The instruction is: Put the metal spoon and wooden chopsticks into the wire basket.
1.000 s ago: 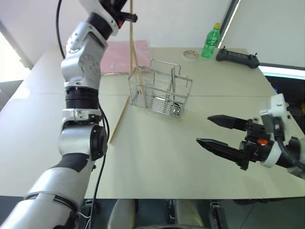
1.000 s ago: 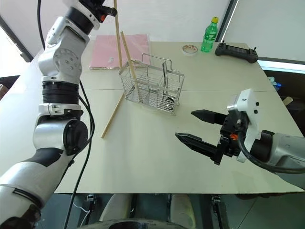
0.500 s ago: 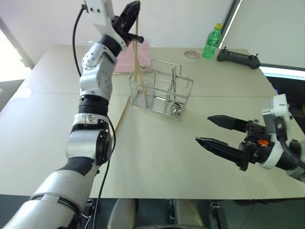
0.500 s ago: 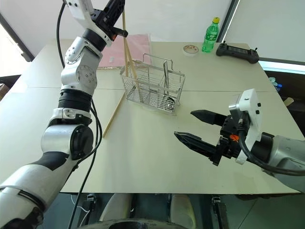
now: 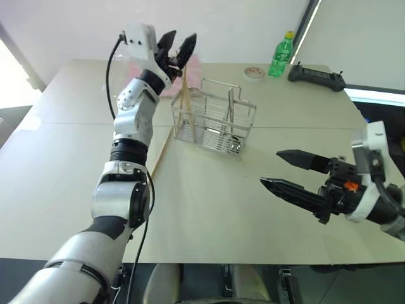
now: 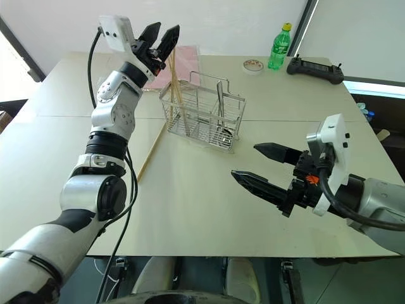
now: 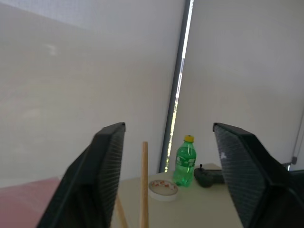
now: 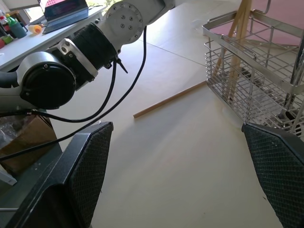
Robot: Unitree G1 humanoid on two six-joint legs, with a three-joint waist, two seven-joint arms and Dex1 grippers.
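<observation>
Right gripper [image 8: 183, 175] fingers wide apart over the table [image 8: 180, 156]; one loose chopstick [image 8: 168, 99] flat on it beside the wire basket [image 8: 256, 76]; two chopsticks [image 8: 236, 52] lean inside the basket; left arm [image 8: 80, 52] behind.

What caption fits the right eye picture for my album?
The robot's open left hand hovers over two chopsticks standing in the wire basket, one chopstick left on the table.

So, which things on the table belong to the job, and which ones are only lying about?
Job things:
- wire basket
- wooden chopsticks: two standing in the basket, one lying on the table
- metal spoon, upright in the basket

Lying about:
- green bottle
- black controller
- tape roll
- pink folder
</observation>
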